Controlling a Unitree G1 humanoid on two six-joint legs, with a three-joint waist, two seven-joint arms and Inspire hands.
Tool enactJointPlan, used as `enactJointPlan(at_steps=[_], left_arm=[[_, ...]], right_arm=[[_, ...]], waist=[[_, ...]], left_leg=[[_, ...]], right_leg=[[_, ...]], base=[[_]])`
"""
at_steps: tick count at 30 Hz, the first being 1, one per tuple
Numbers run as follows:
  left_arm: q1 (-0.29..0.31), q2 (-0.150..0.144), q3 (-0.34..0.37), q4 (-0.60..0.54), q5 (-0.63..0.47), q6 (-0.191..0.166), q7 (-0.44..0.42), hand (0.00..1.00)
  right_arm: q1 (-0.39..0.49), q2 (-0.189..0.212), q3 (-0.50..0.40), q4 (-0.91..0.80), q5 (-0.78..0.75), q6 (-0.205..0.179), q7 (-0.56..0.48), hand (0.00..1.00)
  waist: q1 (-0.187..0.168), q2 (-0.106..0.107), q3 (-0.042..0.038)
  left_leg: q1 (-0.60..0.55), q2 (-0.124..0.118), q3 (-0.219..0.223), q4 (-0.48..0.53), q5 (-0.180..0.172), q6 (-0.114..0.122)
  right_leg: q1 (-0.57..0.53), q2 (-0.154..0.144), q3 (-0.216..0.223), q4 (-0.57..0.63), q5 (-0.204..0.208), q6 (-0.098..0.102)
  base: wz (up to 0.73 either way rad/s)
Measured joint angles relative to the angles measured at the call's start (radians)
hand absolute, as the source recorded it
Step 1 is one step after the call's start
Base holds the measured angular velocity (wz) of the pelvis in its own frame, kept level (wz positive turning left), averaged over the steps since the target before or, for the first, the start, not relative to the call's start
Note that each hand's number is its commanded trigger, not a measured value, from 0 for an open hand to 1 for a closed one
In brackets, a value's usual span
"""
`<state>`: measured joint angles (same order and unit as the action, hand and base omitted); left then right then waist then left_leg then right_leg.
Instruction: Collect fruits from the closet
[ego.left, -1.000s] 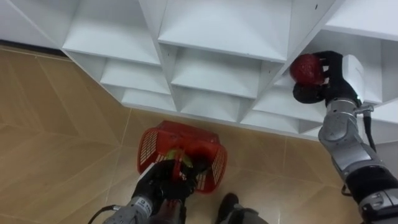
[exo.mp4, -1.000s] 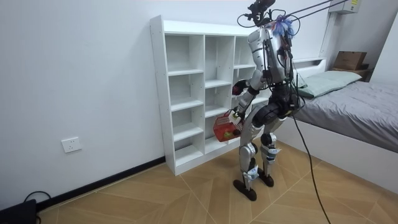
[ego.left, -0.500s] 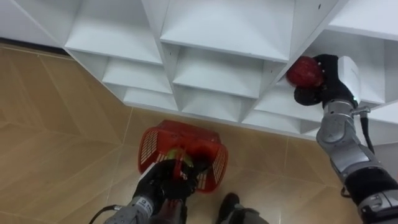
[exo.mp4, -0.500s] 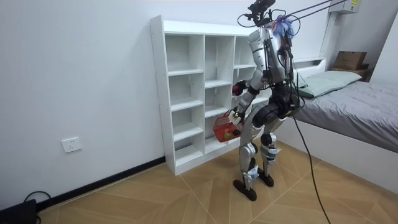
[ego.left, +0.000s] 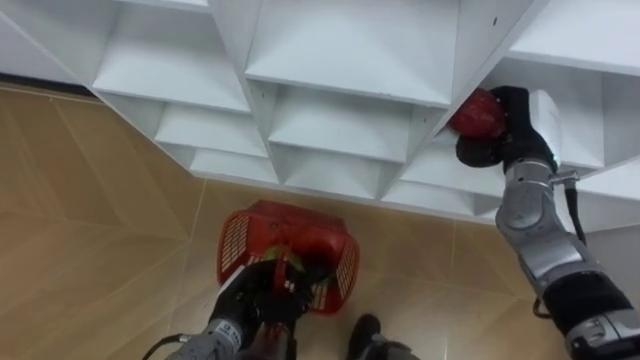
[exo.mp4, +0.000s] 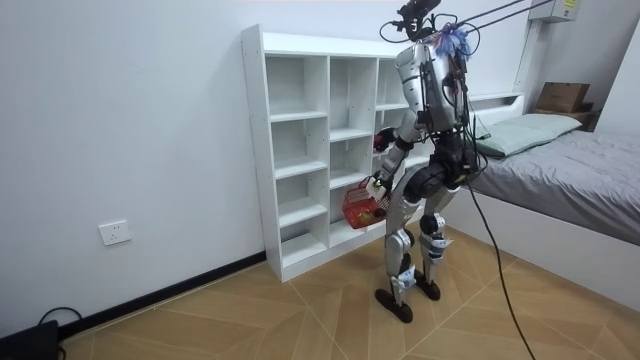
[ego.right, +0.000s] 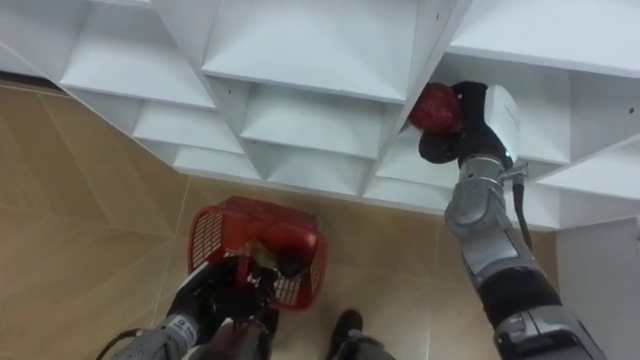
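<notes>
A red round fruit (ego.left: 478, 112) (ego.right: 434, 107) is at the mouth of a right-hand compartment of the white closet (ego.left: 345, 60), beside a divider. My right hand (ego.left: 505, 138) (ego.right: 470, 132) is shut on it, dark fingers curled round its right side. Low down, my left hand (ego.left: 252, 306) (ego.right: 213, 300) is shut on the handle of a red mesh basket (ego.left: 238, 240) (ego.right: 206, 232), which hangs above the floor in front of the bottom shelves. A red fruit (ego.right: 287, 238) and a greenish piece lie in it. In the room view I stand facing the closet (exo.mp4: 300, 150), bent slightly forward.
The closet's other compartments in view are bare white shelves. Wooden floor (ego.left: 90, 200) stretches to my left and below. In the room view a bed (exo.mp4: 570, 170) stands behind me on the room view's right, and a wall socket (exo.mp4: 116, 233) sits low on the left wall.
The whole eye view has shifted a little leftwards. My right hand with the red fruit has edged slightly toward the divider. The basket and left hand hang as before.
</notes>
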<state>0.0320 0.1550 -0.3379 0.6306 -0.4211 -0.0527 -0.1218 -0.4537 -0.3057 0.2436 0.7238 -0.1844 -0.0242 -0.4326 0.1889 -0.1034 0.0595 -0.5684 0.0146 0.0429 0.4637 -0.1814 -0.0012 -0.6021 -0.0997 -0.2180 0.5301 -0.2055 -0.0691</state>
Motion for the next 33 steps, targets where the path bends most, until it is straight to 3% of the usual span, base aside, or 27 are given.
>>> enactJointPlan(at_steps=[7,16,23,33], left_arm=[[-0.004,-0.002,0.002,0.024,0.000,-0.014,0.000,1.00],[-0.009,-0.009,0.001,0.040,-0.021,-0.010,0.011,1.00],[-0.030,-0.031,0.003,0.078,-0.028,0.002,0.032,1.00],[-0.041,-0.033,0.001,0.097,-0.044,0.009,0.033,1.00]], right_arm=[[0.008,0.001,0.009,0.000,0.018,-0.003,0.030,1.00],[0.008,0.000,0.009,-0.020,0.085,-0.008,0.067,1.00],[0.008,0.006,0.009,-0.025,0.096,-0.008,0.071,1.00],[0.008,0.014,0.007,-0.025,0.106,-0.005,0.079,1.00]], waist=[[0.001,0.017,-0.0030],[0.001,0.043,-0.0146],[0.001,0.046,-0.0167],[-0.005,0.048,-0.0176]], left_leg=[[0.031,0.006,0.011,-0.014,0.000,0.000],[0.058,0.010,0.032,-0.027,0.000,0.000],[0.070,0.009,0.038,-0.035,0.000,0.000],[0.084,0.010,0.039,-0.041,0.001,0.000]], right_leg=[[0.030,0.009,0.010,-0.022,0.002,0.001],[0.046,0.015,0.026,-0.029,0.010,0.003],[0.051,0.015,0.031,-0.030,0.013,0.003],[0.064,0.015,0.030,-0.036,0.013,0.003]], base=[[-0.05],[-0.05],[0.00],[0.00]])
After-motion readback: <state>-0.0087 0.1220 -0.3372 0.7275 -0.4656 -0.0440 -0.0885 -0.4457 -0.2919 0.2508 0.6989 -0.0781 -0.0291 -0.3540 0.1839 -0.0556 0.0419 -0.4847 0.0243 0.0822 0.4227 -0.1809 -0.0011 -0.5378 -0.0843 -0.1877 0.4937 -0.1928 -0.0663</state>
